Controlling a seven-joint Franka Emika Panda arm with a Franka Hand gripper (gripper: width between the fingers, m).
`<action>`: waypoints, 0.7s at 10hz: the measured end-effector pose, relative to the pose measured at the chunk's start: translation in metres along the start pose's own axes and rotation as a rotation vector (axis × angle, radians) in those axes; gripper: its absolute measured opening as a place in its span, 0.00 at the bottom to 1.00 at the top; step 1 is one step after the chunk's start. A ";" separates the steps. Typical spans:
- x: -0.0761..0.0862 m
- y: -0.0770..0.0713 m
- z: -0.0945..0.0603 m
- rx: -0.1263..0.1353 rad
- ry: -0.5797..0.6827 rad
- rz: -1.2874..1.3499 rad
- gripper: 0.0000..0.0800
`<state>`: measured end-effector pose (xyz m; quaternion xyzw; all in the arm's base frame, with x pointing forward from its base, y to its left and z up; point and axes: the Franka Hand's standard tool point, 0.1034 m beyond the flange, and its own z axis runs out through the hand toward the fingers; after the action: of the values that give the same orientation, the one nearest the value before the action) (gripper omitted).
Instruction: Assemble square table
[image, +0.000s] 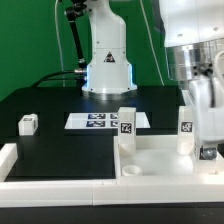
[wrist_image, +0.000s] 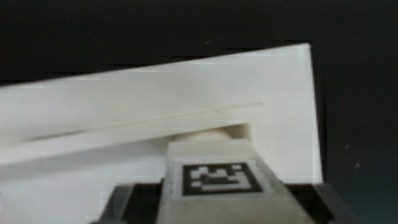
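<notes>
**Square table build: two legs up, pincer buried at the corner**

No brand names or readable text anywhere, just black-and-white square tags. The marker board (image: 107, 121) lies flat mid-desk with two rows of them, too small to decode.

The exterior view shows the white slab (image: 155, 157) at the front of the black desk (image: 50, 105), up against a white border rail (image: 60, 183). One leg (image: 127, 123) stands upright on the slab's back edge, and a second leg (image: 187, 127) stands toward the exterior view's right, just beside the arm. A third leg (image: 28, 124) lies well apart, loose on the desk at the exterior view's left. The fourth is in the pincer.

The pincer (image: 207, 150) is low at the slab's right end, cut off by the frame, so I can't tell there whether it's open or closed.

The wrist view adds a close-up: a tagged leg (wrist_image: 217, 172) between dark fingers (wrist_image: 128, 200), over the slab (wrist_image: 143, 100). It looks gripped, though actual contact is blurry.
</notes>
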<state>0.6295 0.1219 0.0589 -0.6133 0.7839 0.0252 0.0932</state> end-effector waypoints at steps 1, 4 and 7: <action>0.002 0.000 0.000 -0.001 0.003 0.042 0.36; 0.008 0.001 0.000 -0.004 0.033 0.156 0.36; 0.009 0.001 0.000 -0.002 0.040 0.149 0.58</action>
<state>0.6264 0.1132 0.0574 -0.5537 0.8291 0.0206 0.0751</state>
